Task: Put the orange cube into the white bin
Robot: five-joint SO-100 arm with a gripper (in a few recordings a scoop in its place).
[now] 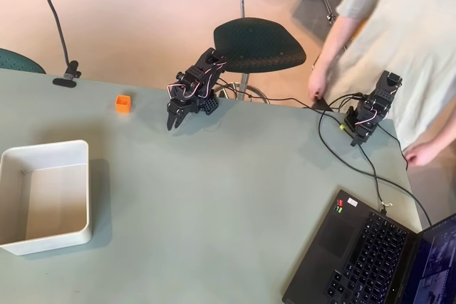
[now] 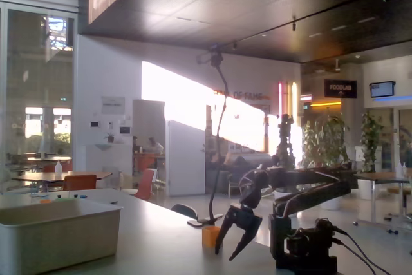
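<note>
Hovering open claw [image 1: 173,120] beside orange cube [image 1: 123,104]

Sunlight slants across a white wall [image 2: 187,104] under a dark ceiling [image 2: 257,4], café tables [image 2: 55,177] stand by tall windows [image 2: 38,94], and a dark swivel chair [image 1: 258,44] waits on beige floor [image 1: 142,12].

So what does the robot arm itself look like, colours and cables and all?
The arm is black all over, built of blocky segments, with thin white and reddish wires looping along its joints. Its gripper has two black pointed fingers. A black cable trails from its base across the table.
</note>
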